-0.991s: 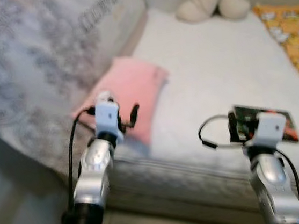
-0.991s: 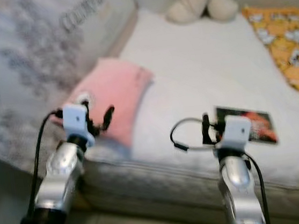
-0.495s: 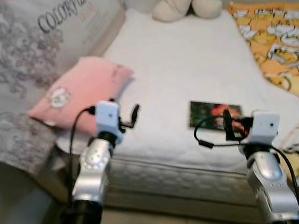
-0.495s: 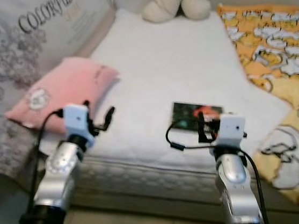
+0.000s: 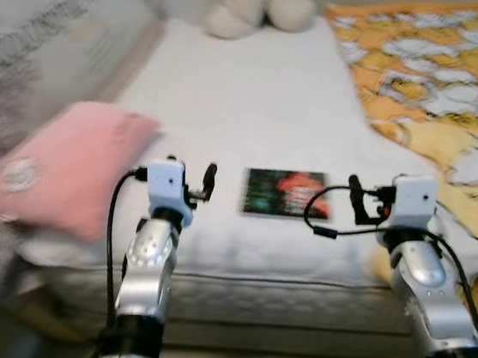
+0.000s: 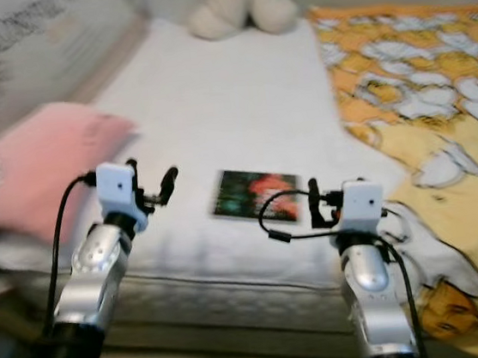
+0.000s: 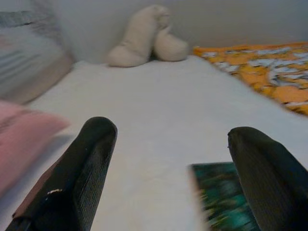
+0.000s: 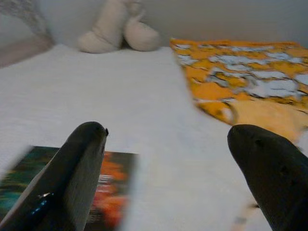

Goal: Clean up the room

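A dark-covered book [image 5: 284, 191] lies flat near the front edge of the white mattress [image 5: 239, 101], between a pink pillow [image 5: 57, 169] at the left edge and an orange patterned blanket [image 5: 423, 89] on the right. The left gripper [image 7: 166, 168] and right gripper [image 8: 168, 168] hover over the front edge, fingers spread and empty. A cream plush toy [image 5: 249, 5] sits at the far edge.

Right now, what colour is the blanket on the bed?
The blanket is orange-yellow with white cartoon shapes, clearest in the left eye view.
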`<state>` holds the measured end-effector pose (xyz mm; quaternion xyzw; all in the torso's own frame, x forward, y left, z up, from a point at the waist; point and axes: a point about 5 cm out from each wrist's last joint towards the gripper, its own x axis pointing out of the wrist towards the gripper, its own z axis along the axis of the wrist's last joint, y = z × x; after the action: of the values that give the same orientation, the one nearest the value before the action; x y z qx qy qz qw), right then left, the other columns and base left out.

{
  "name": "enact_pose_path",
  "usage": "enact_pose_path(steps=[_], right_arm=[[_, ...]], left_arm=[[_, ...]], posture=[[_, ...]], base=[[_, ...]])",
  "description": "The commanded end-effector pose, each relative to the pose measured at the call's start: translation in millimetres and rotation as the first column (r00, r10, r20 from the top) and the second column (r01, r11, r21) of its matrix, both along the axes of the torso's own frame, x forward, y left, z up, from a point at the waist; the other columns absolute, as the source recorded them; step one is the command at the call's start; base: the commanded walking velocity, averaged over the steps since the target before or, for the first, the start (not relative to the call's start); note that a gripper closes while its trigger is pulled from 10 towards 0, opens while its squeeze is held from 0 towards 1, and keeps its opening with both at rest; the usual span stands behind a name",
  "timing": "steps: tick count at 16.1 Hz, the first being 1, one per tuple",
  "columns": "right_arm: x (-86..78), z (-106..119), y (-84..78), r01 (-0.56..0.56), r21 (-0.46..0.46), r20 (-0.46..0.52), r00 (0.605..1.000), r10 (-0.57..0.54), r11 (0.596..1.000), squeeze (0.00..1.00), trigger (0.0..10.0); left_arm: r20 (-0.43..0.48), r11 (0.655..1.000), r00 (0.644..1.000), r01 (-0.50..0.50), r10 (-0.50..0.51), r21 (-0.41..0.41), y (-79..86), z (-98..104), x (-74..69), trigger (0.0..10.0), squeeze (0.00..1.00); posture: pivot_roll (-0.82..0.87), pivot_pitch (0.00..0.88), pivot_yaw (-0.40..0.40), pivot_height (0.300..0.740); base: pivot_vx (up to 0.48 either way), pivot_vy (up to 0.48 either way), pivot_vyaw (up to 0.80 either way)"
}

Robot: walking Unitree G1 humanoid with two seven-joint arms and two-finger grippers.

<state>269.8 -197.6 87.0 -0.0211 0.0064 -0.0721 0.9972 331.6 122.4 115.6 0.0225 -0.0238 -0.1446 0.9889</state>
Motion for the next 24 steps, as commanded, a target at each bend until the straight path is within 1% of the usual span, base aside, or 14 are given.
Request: enact_pose_path(steps=[1,2,3,5,6,11,14,16,18,20,21,23,24], right_arm=[[2.4,3.9,-0.8,-0.003,-0.001,0.013,1.000,0.003,1.000,0.00,10.0],[4.6,4.4,0.7,-0.014,-0.007,0.013,1.000,0.014,1.000,0.00,10.0],[6.0,5.2,2.6,-0.026,-0.015,0.014,1.000,0.026,1.000,0.00,10.0],[9.1,7.1,4.2,-0.043,-0.030,0.007,0.999,0.044,0.999,0.00,10.0],[10.2,6.6,3.7,-0.049,-0.036,-0.004,0.999,0.049,0.998,0.00,10.0],[6.4,4.5,1.8,-0.049,-0.042,-0.011,0.999,0.049,0.998,0.00,10.0],[5.1,3.6,1.6,-0.047,-0.040,-0.010,0.999,0.047,0.998,0.00,10.0],[4.4,3.5,1.4,-0.051,-0.036,-0.008,0.999,0.051,0.998,0.00,10.0],[4.3,4.2,4.2,-0.064,-0.040,-0.006,0.998,0.064,0.997,0.00,10.0],[5.5,4.3,4.8,-0.073,-0.044,-0.008,0.997,0.073,0.996,0.00,10.0],[5.9,4.1,4.8,-0.074,-0.044,-0.008,0.997,0.074,0.996,0.00,10.0],[8.1,3.6,5.1,-0.076,-0.051,-0.007,0.997,0.076,0.996,0.00,10.0],[9.2,2.4,6.1,-0.079,-0.050,-0.018,0.997,0.078,0.996,0.00,10.0]], left_arm=[[-0.032,1.000,0.999,0.022,-0.021,0.014,-6.8,-4.2,4.0,10.0,0.00],[-0.046,1.000,0.999,0.019,-0.019,-0.002,-12.2,-0.4,13.7,10.0,0.00],[-0.039,1.000,0.999,0.007,-0.008,-0.019,-14.2,5.5,19.8,10.0,0.00],[-0.018,1.000,1.000,0.016,-0.017,-0.027,-17.7,15.2,26.6,10.0,0.00],[-0.017,0.999,1.000,0.025,-0.025,-0.020,-20.9,16.2,28.5,10.0,0.00],[-0.032,1.000,0.999,0.018,-0.019,-0.021,-24.2,15.2,34.6,10.0,0.00],[-0.029,0.999,0.999,0.022,-0.023,-0.024,-25.1,16.6,36.3,10.0,0.00],[-0.034,1.000,0.999,0.026,-0.027,-0.016,-26.0,16.9,38.9,10.0,0.00],[-0.045,0.998,0.997,0.064,-0.063,0.018,-32.2,17.7,40.5,10.0,0.00],[-0.033,0.996,0.996,0.081,-0.080,0.032,-37.6,20.1,41.4,10.0,0.00],[-0.034,0.996,0.996,0.083,-0.082,0.033,-38.0,20.1,41.6,10.0,0.00],[-0.037,0.997,0.997,0.075,-0.074,0.027,-37.4,19.0,42.1,10.0,0.00],[0.009,0.999,0.999,0.037,-0.037,0.004,-33.1,24.8,43.2,10.0,0.00]], posture=[[-0.09,0.000,0.007,0.740],[-0.09,0.000,-0.002,0.740],[-0.10,0.000,-0.004,0.740],[-0.10,0.000,-0.007,0.740],[-0.11,0.000,-0.005,0.740],[-0.12,0.000,0.003,0.740],[-0.13,0.000,0.004,0.740],[-0.13,0.000,0.003,0.740],[-0.13,0.000,0.000,0.740],[-0.13,0.000,0.000,0.740],[-0.12,0.000,0.001,0.740],[-0.12,0.000,0.002,0.740],[-0.12,0.000,0.002,0.740]], base=[[0.000,0.000,0.00],[0.000,0.000,0.00],[0.000,0.000,0.00],[0.000,0.000,0.00],[0.000,0.000,-0.76],[0.000,0.400,-0.75],[0.160,0.416,-0.74],[0.137,0.407,0.00],[0.339,0.334,0.00],[0.373,0.000,0.00],[0.000,0.000,0.00],[0.000,0.000,0.00],[0.000,0.000,0.00]])
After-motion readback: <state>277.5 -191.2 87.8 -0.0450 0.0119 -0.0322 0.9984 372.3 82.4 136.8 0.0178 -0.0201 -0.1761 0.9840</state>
